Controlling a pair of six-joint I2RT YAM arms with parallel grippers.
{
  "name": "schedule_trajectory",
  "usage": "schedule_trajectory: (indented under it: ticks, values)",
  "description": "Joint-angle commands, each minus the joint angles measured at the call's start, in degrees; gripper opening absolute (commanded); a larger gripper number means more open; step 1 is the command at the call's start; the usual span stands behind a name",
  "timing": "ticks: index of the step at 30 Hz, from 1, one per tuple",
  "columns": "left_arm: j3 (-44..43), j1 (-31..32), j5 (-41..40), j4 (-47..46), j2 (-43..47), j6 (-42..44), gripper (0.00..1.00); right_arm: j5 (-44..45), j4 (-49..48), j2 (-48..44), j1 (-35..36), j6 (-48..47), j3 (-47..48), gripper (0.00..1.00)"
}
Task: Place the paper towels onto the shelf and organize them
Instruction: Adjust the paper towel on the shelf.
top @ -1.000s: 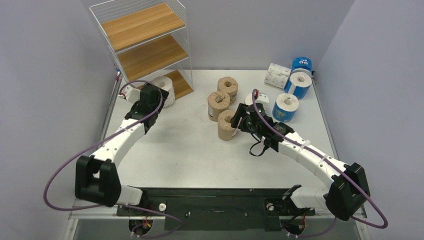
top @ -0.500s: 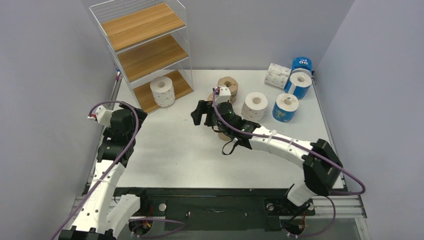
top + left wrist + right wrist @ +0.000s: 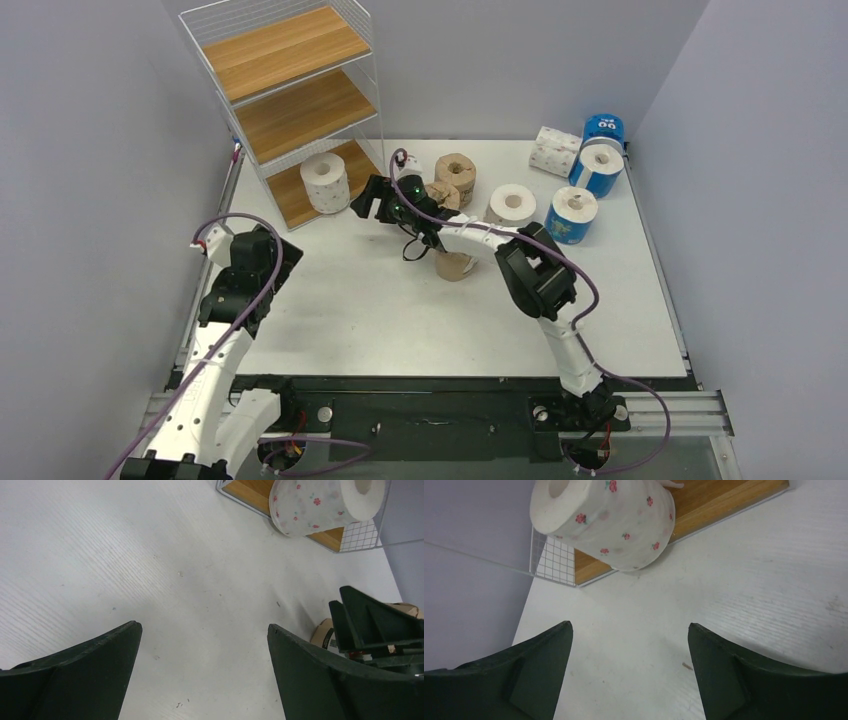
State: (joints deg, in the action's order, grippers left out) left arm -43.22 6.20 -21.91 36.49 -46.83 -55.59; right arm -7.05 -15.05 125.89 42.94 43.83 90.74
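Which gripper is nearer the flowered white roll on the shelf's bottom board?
Right. The right gripper hangs open just beside the flowered roll, off the shelf's front corner. The left gripper is open too, farther back toward the table's near left edge.

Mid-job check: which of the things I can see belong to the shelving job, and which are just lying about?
Job:
shelf
flowered white roll on its bottom board
brown rolls
plain white roll
blue rolls
flowered roll lying at the back

Lying about:
no loose clutter visible, only the table and black mounting rail
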Motion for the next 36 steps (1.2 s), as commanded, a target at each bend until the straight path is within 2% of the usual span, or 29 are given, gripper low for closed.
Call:
schedule_trajectory:
  ticks: [1, 9, 14, 26, 34, 36]
  values:
    - [-0.26, -0.99, 0.34, 2.48, -0.17, 1.27, 0.96, -2.61, -4.77, 4.45, -0.14, 3.45, 10.44, 0.8]
    - [-0.73, -2.35, 0.15, 2.71, -1.82, 0.99, 0.96, -2.0, -0.51, 15.15, -0.9, 8.22, 26.21, 0.7]
    - [-0.21, -2.7, 1.39, 1.86, -2.72, 0.77, 0.96, -0.01, -0.31, 19.46, -1.07, 11.95, 31.42, 0.65]
    - [1.39, -2.79, 4.51, -0.68, -3.05, 0.73, 0.97, -4.17, 0.97, 26.97, 0.18, 15.89, 43.27, 0.64]
    - [1.8, -2.77, 5.17, -1.13, -2.4, 0.91, 0.97, -6.53, 0.05, 28.71, 0.86, 17.58, 45.63, 0.64]
    - [1.81, -2.77, 5.02, -1.22, -2.31, 1.11, 0.97, -7.09, -1.09, 27.36, 0.76, 17.72, 43.53, 0.64]
